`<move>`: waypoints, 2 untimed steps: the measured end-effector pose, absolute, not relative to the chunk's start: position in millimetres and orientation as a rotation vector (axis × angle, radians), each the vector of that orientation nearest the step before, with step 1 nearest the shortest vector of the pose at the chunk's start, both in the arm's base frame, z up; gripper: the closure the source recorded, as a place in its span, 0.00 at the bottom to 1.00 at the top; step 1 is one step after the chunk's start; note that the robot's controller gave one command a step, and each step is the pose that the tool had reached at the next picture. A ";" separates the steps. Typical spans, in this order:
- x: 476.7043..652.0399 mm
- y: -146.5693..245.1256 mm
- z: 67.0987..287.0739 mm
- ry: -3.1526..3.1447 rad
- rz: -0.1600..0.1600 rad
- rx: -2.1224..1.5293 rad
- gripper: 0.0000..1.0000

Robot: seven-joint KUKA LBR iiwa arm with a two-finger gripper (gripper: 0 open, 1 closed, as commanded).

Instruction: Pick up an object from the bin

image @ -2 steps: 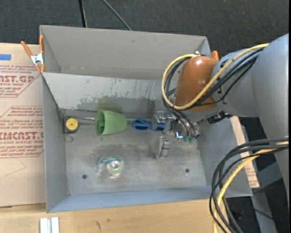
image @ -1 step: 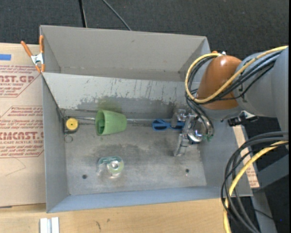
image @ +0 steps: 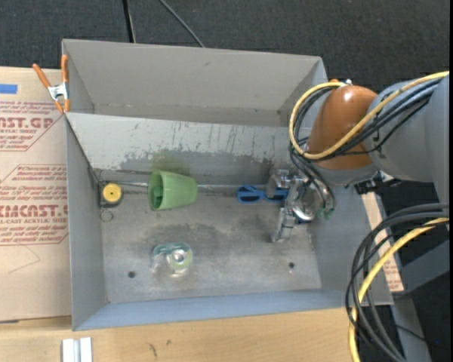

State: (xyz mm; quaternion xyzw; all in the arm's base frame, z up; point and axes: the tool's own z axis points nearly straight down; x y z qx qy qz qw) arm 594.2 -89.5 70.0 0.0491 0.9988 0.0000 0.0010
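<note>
Toward the right side of the bin (image: 83,225), the end effector (image: 287,216) hangs low, and I cannot tell how wide it stands. A small blue piece (image: 249,194) lies just left of it, its length running left to right.

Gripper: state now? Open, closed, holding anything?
Gripper: down beside the small blue object at the bin's right; open or closed cannot be told.

Grey arm (image: 426,123) with orange cover (image: 349,123), yellow cables (image: 294,123), silvery tool (image: 283,228).
</note>
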 end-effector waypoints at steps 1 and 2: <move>592.6 -126.8 70.0 3.134 -0.002 0.183 0.00; 592.9 -124.4 69.9 3.134 0.001 0.178 1.00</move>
